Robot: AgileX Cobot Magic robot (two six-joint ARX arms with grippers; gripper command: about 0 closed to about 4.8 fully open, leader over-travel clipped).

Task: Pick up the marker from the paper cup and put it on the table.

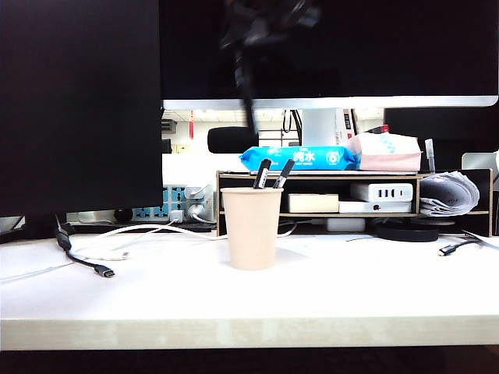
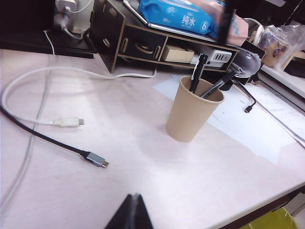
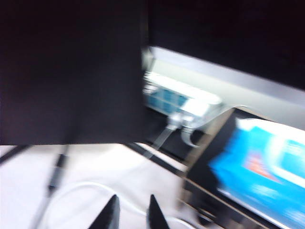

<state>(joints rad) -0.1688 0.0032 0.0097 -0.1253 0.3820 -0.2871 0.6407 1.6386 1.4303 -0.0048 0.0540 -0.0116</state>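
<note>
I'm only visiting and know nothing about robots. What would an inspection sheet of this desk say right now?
Surface: white table, pale wood front edge.
Job's things: paper cup upright mid-table, holding two banded markers; the marker is perhaps the dark blurred streak above the cup, uncertain.
Clutter: riser shelf carrying a blue wipes pack; paper sheets behind the cup.
Grippers: left end effector fingers together, over the near table, apart from the cup; right end effector raised, blurred, fingers slightly apart; hold cannot be told.
Cables: white cable and black cable, plugs loose.
Surroundings: dark monitors.
</note>
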